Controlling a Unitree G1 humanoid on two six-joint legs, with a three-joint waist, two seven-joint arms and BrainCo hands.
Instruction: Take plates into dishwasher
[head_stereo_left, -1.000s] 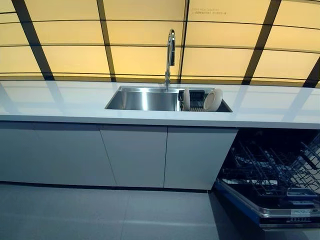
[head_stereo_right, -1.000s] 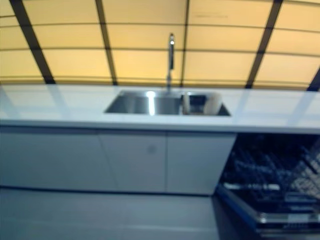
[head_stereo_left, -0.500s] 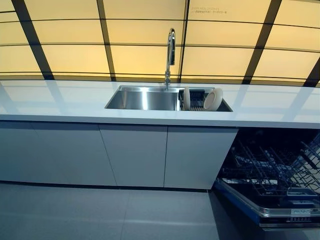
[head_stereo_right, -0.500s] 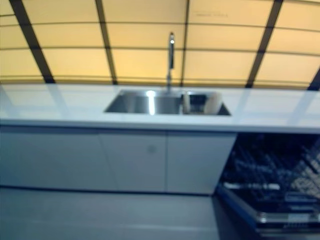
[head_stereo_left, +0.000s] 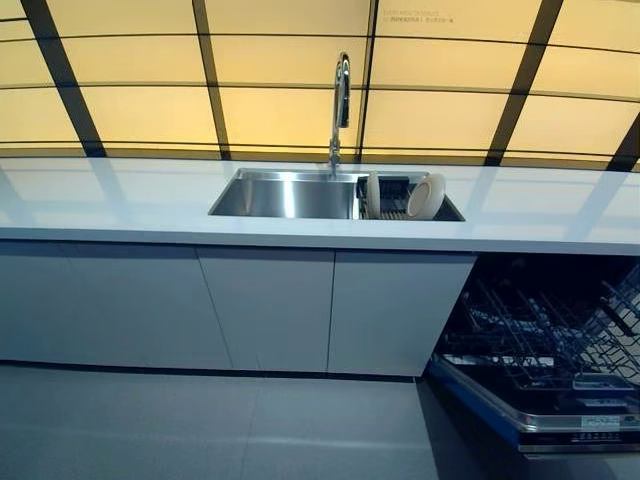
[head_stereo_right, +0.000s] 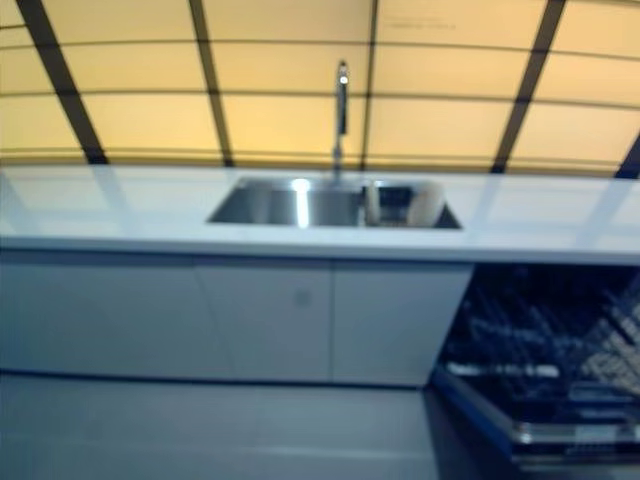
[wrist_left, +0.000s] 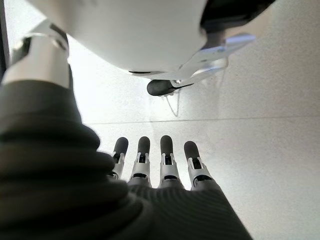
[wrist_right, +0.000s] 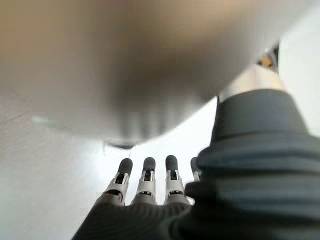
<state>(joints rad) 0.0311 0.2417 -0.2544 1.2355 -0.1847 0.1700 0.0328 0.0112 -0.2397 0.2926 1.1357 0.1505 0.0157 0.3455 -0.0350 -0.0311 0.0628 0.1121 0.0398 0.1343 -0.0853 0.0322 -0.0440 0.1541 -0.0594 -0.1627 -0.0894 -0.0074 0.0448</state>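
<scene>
No text can be read. Wall panel (head_stereo_left: 410, 18) behind the faucet carries a short line of small dark print near its upper edge; characters too small to make out. Dishwasher door (head_stereo_left: 585, 425), folded down at lower right, has a pale strip of markings on its front edge; also too fine to read, no number or symbol distinguishable. Same two spots in the right eye view give nothing more. Cabinet fronts, the white surface, sink and plates show no lettering. Both wrist views: no labels or signs.
</scene>
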